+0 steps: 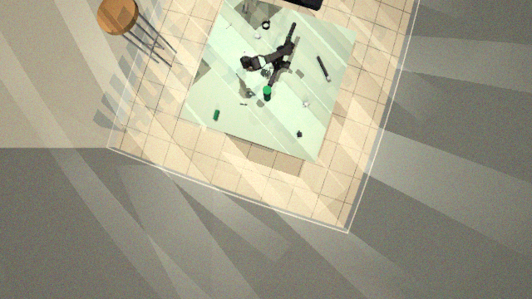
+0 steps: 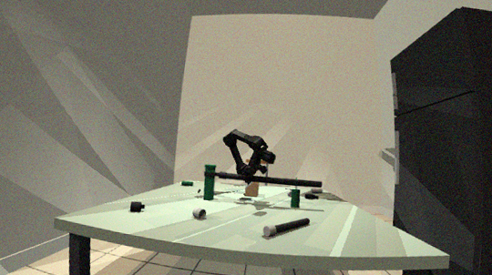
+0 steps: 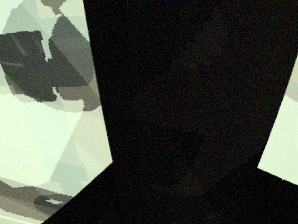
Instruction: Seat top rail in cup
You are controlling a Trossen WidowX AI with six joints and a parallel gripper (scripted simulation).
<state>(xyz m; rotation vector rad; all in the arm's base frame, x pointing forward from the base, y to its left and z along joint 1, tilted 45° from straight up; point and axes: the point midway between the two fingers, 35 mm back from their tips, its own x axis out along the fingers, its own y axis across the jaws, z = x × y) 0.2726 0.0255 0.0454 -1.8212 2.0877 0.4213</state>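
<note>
"How many of each do we count?"

"In the exterior view we have one rail (image 1: 292, 31) (image 2: 292, 182), level across the centre, two upright green posts, the big post (image 2: 209, 184) (image 1: 267, 95) on the left and the short post (image 2: 295, 199) on the right, and one green cylinder (image 1: 216, 115) (image 2: 187, 184) lying behind. Our one end effector (image 1: 279, 66) (image 2: 248, 178) is partly closed, fingers on the rail."

"Is the rail home?"

"Its left end meets the dark fitting near the big post's top; we can't tell how deep it sits."

"What else is around us?"

"On the table (image 1: 199, 112) (image 2: 234, 255), lower centre, lie one pale cap (image 1: 306, 104) (image 2: 199, 213) and one dark bar (image 1: 322, 67) (image 2: 290, 225) with a pale end; lower left, one small dark piece (image 1: 299, 134) (image 2: 136, 207). They're apart from the rail. The big post hides part of the table behind it, and our wrist view is mostly black."
</note>
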